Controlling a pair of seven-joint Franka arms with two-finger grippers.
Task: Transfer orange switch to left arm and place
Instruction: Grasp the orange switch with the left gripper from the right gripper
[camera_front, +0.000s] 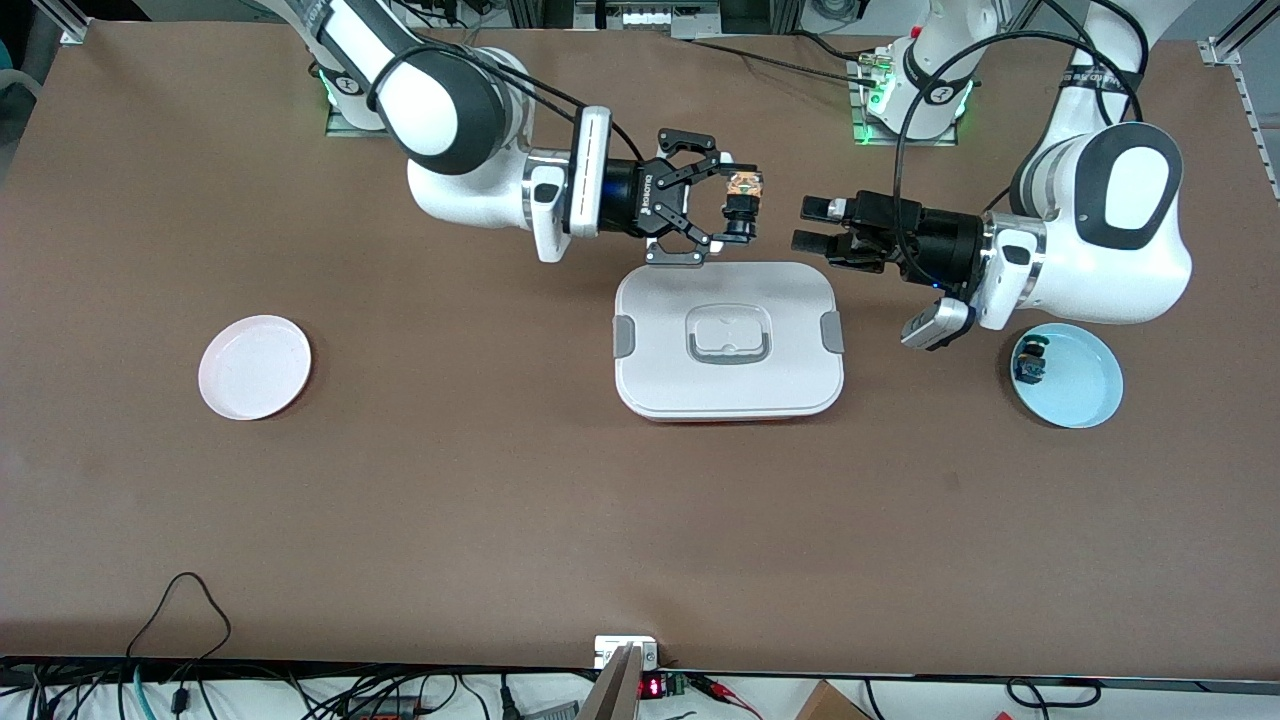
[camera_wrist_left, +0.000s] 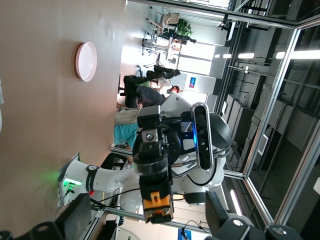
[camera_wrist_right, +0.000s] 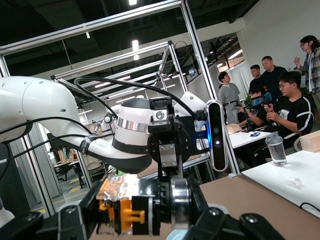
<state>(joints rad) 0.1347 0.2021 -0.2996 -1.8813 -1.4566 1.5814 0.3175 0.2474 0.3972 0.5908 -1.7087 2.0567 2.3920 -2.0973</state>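
Note:
My right gripper (camera_front: 738, 206) is shut on the orange switch (camera_front: 742, 204) and holds it in the air over the edge of the white box (camera_front: 660, 370) that lies farther from the front camera. My left gripper (camera_front: 803, 224) is open and empty, level with the switch and a short gap away from it, pointing at it. In the right wrist view the switch (camera_wrist_right: 127, 207) sits between the right fingers (camera_wrist_right: 70, 222). In the left wrist view the switch (camera_wrist_left: 157, 200) shows ahead, between the open left fingers (camera_wrist_left: 75, 215).
A pink plate (camera_front: 254, 366) lies toward the right arm's end of the table and also shows in the left wrist view (camera_wrist_left: 86, 61). A light-blue plate (camera_front: 1085, 390) under the left arm holds a small blue-and-dark component (camera_front: 1030, 362).

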